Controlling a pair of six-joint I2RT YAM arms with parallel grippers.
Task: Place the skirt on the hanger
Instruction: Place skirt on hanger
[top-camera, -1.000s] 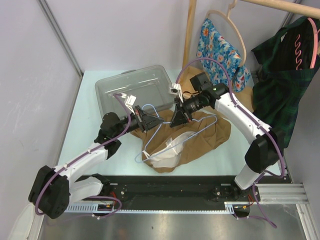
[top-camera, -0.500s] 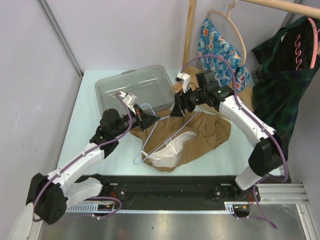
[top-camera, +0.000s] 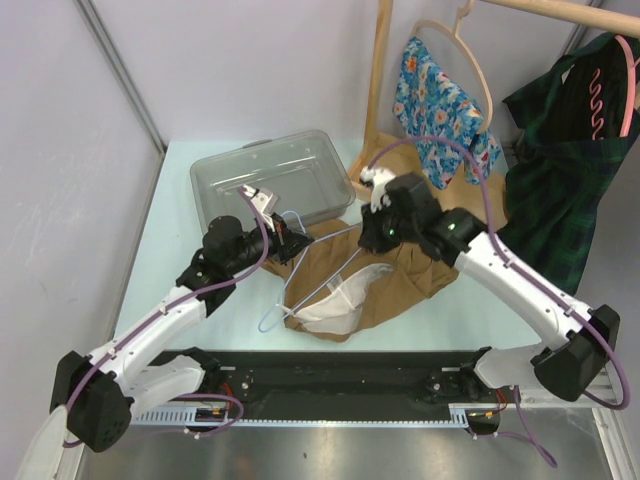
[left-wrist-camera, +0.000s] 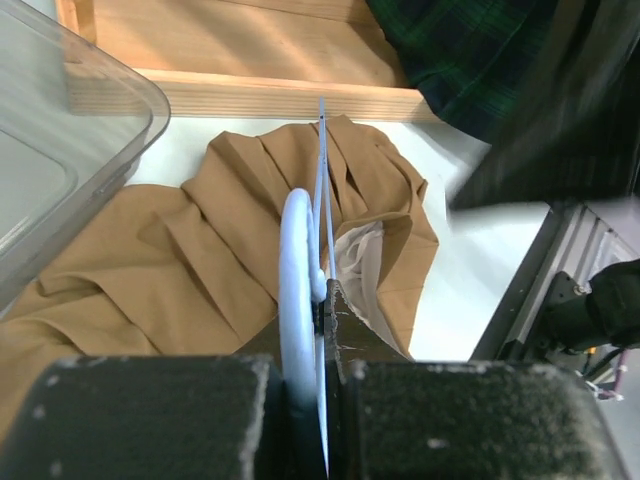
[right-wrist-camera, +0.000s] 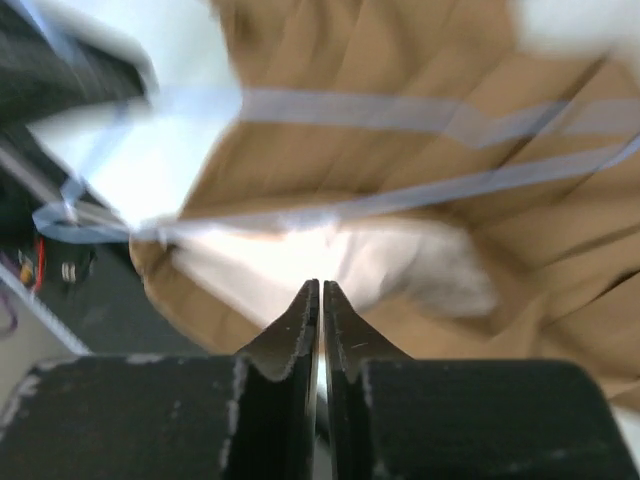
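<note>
The tan skirt (top-camera: 420, 265) lies crumpled on the table with its white lining (top-camera: 335, 300) turned up at the near left. A light blue hanger (top-camera: 300, 290) is held above it, its hook toward the bin. My left gripper (top-camera: 288, 243) is shut on the hanger's hook; the left wrist view shows the hook (left-wrist-camera: 296, 260) pinched at my left gripper (left-wrist-camera: 322, 300), with the skirt (left-wrist-camera: 200, 260) beyond. My right gripper (top-camera: 371, 240) hangs over the skirt's back middle part. In its wrist view my right gripper (right-wrist-camera: 320, 285) is shut and holds nothing, above the blurred hanger (right-wrist-camera: 400, 110) and lining (right-wrist-camera: 400, 260).
A clear plastic bin (top-camera: 265, 175) stands at the back left, just behind my left gripper. A wooden rack post (top-camera: 378, 80) rises at the back, with a floral garment (top-camera: 440, 100) and a dark plaid garment (top-camera: 560, 170) hanging to the right. A black rail (top-camera: 330, 375) runs along the near edge.
My right gripper has stayed shut, and its wrist has turned and swung right over the skirt. The hanger and my left gripper have shifted a little toward the bin.
</note>
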